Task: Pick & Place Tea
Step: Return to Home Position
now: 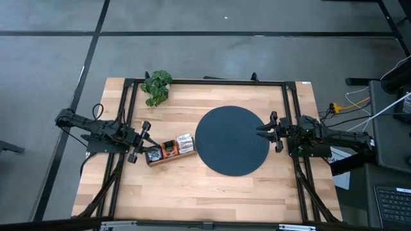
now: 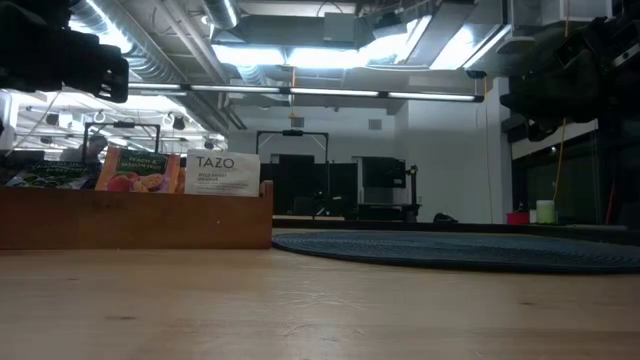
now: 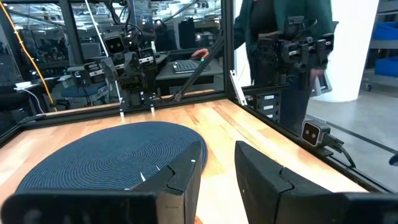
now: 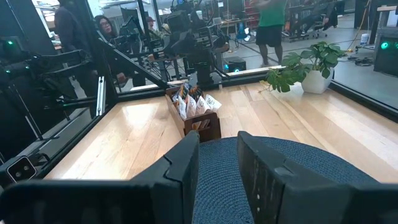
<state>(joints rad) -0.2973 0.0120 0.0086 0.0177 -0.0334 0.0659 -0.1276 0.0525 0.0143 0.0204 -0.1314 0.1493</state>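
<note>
Pale plank table (image 1: 212,192) carries a long wooden compartment tray (image 1: 170,159) left of centre. The small flat square tea sachets (image 1: 176,146), orange, white and dark, stand upright inside it. Just beside the tray's left end hangs the left gripper (image 1: 142,141), jaws parted and empty. A round dark woven disc (image 1: 231,140) lies mid-table. At its right edge the right gripper (image 1: 264,132) is likewise parted, holding nothing. A green leafy plant (image 1: 157,85) stands at the far edge.

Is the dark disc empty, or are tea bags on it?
Empty: the disc shows bare from above; tea bags stand in the wooden tray.
</note>
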